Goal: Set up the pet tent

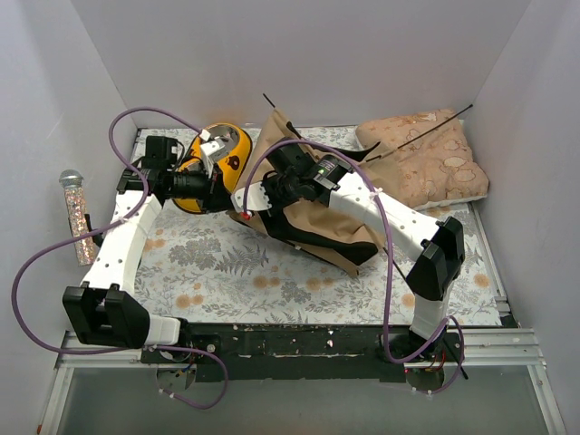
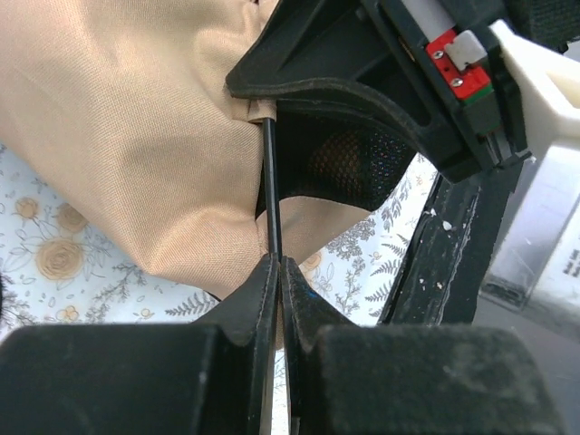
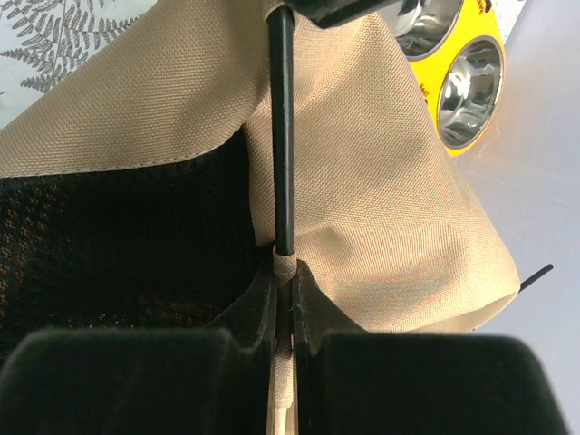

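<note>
The pet tent [image 1: 313, 213] lies collapsed mid-table, tan canvas with black underside. My left gripper [image 1: 227, 186] is shut on a thin black pole [image 2: 270, 181]; in the left wrist view the jaws [image 2: 275, 265] pinch it just below the fabric. My right gripper [image 1: 256, 199] faces it a short way along the same pole. In the right wrist view it [image 3: 284, 276] is shut on a tan fabric sleeve [image 3: 284, 265] at the tent's edge, and the pole [image 3: 282, 136] enters that sleeve. Black mesh [image 3: 118, 245] shows to the left. Another pole [image 1: 417, 136] sticks out over the cushion.
The yellow double steel bowl [image 1: 217, 168] stands just behind the left gripper, also in the right wrist view [image 3: 462, 82]. A patterned cushion [image 1: 430, 159] lies at the back right. A glitter tube [image 1: 77, 213] leans at the left wall. White walls surround the floral mat [image 1: 227, 263].
</note>
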Robot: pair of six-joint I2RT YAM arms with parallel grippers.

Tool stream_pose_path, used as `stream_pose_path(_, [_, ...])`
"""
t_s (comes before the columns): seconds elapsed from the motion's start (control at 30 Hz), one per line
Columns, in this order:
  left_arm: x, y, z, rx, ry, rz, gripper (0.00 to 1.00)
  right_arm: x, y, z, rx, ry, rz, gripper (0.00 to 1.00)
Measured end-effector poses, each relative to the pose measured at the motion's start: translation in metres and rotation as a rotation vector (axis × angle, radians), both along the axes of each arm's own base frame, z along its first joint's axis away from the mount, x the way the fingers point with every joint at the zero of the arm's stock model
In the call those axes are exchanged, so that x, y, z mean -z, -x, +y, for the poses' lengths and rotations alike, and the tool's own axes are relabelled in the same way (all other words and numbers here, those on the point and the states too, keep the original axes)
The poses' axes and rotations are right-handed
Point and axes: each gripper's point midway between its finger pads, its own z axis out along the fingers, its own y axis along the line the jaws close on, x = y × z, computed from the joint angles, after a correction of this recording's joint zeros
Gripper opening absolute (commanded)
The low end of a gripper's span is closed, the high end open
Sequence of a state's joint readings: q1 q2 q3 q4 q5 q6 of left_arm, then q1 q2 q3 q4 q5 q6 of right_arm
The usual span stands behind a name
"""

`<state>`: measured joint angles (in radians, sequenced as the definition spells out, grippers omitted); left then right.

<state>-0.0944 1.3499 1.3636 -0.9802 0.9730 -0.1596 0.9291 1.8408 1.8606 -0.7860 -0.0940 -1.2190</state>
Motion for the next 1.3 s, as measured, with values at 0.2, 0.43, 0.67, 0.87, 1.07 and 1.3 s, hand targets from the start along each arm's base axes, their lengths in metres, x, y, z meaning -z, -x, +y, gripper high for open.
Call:
stream_pose_path(0.2, [0.016, 0.000, -0.005, -0.058, -0.007, 0.093, 0.00, 0.008, 0.003, -0.005, 0.016, 0.028, 0.026, 0.01])
stream_pose_path(0.43, [0.035, 0.003, -0.001, -0.112, -0.037, 0.164, 0.00, 0.023, 0.011, -0.004, 0.027, 0.055, 0.074, 0.33])
stream_pose_path(0.67, [0.068, 0.017, 0.005, -0.114, -0.102, 0.214, 0.00, 0.026, 0.031, 0.005, 0.031, 0.010, 0.187, 0.73])
stream_pose_path(0.87, [0.087, 0.025, 0.015, -0.111, -0.151, 0.228, 0.00, 0.001, 0.014, -0.023, 0.194, -0.070, 0.343, 0.72])
stream_pose_path(1.07, [0.093, 0.030, 0.030, -0.122, -0.181, 0.225, 0.00, -0.038, -0.061, -0.107, 0.542, -0.243, 0.461, 0.70])
stream_pose_path(1.3, [0.101, 0.032, 0.057, -0.152, -0.222, 0.225, 0.00, -0.021, -0.136, -0.221, 0.969, -0.345, 0.546, 0.71])
